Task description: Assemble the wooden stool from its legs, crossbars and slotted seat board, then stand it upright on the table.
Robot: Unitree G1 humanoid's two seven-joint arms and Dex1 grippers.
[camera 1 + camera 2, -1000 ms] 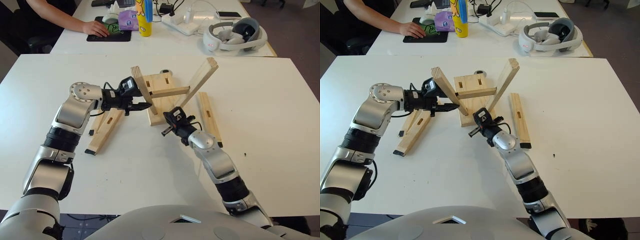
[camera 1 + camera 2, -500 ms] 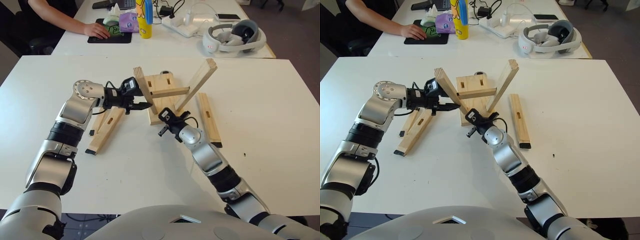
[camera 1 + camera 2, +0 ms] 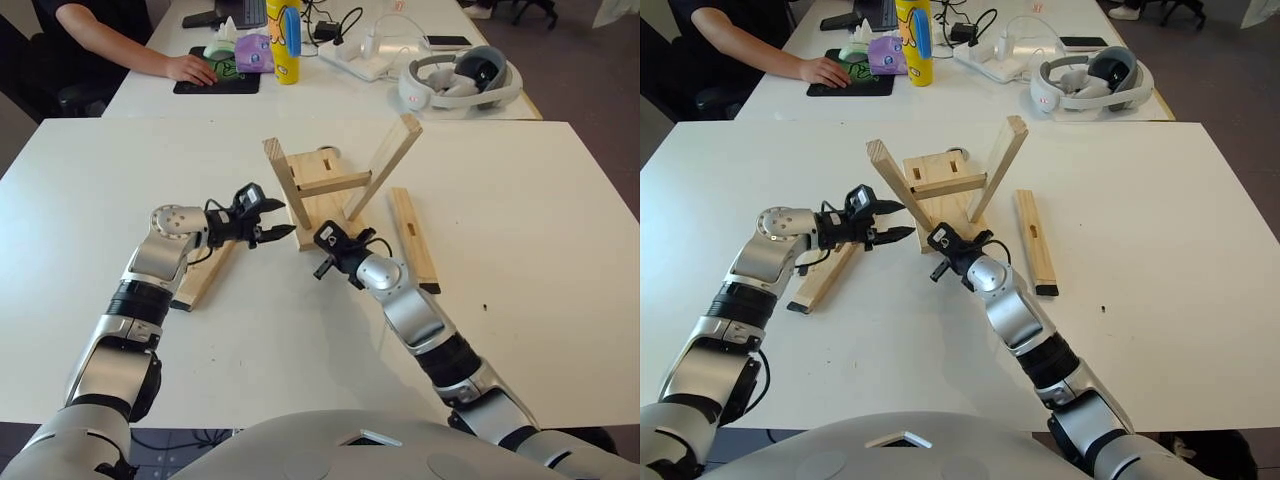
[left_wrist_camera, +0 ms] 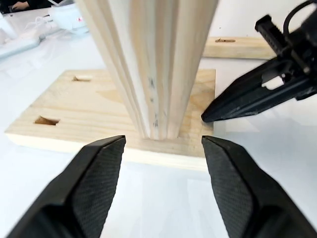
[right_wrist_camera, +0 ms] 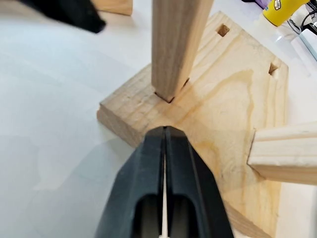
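Observation:
The slotted seat board (image 3: 322, 212) lies flat on the white table. Two legs stand tilted in its slots, the left leg (image 3: 279, 178) and the right leg (image 3: 386, 163), joined by a crossbar (image 3: 332, 184). My left gripper (image 3: 277, 220) is open just left of the left leg's base (image 4: 156, 99), touching nothing. My right gripper (image 3: 322, 243) is shut and empty, its tip at the board's near edge (image 5: 124, 116) beside that leg. One loose leg (image 3: 412, 238) lies right of the board. Another loose leg (image 3: 205, 275) lies under my left forearm.
On a second table behind stand a headset (image 3: 460, 80), a yellow bottle (image 3: 283, 25) and a white power strip (image 3: 362, 55). White tabletop (image 3: 540, 230) stretches to the right and toward the near edge.
My left gripper has drawn back and lower from the left leg and opened. My right gripper has moved left to the board's near corner. The head camera shifted slightly.

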